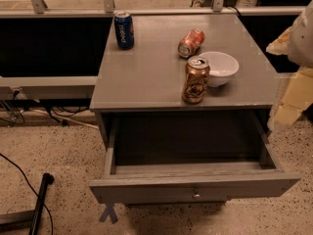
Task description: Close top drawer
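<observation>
Top drawer (161, 192) stands pulled far out under the table top (146, 82), with its knob (196, 195) at front centre; closing is judged not yet begun. Gripper (287, 104) hangs at the right edge, higher than the drawer's right wall and well apart from the knob, probably staged to push the front panel. Its jaws are wide open. Upright blue can (123, 29) reads Pepsi. Labels on the brown can (195, 80) and the tipped orange can (190, 42) are unreadable.

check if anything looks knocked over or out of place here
The red can lies on its side near the white bowl, while the blue can and brown can stand upright. The top drawer hangs open. The end effector sits off the table's right edge, away from the knob.
</observation>
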`<move>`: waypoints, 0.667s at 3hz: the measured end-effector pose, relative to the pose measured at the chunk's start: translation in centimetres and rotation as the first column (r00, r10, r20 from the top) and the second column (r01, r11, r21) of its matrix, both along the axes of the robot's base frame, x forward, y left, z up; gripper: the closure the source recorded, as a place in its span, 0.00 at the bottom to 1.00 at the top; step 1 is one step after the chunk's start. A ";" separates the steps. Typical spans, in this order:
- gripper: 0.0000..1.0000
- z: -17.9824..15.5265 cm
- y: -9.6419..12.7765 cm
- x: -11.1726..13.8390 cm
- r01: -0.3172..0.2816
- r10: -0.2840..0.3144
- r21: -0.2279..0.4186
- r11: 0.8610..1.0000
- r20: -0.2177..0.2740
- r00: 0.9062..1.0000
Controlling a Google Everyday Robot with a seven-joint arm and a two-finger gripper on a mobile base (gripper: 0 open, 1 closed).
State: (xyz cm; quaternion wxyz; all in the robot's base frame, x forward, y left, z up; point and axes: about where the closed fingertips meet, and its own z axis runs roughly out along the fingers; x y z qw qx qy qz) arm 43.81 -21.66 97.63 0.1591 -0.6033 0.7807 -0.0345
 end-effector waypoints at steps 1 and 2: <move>0.00 0.0 0.0 0.0 0.000 0.000 0.000 1.000 0.000 1.000; 0.00 -1.0 -0.6 0.2 0.012 -0.011 0.020 1.000 -0.031 0.999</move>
